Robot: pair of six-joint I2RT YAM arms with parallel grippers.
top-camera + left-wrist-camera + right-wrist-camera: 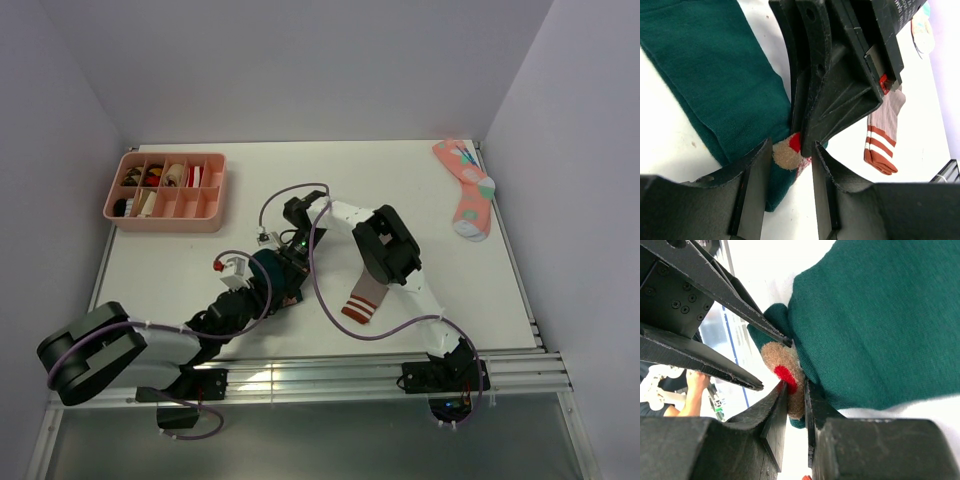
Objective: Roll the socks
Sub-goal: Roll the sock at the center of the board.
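Mostly arm-covered green sock

Soft, even light is coming from overhead, keeping the white tabletop bright, with only faint shadows pooling under the arms. Glare is streaking the metal rail along its near edge. In both wrist views the tabletop is blowing out to white, while the dark green sock is showing crisp knit.
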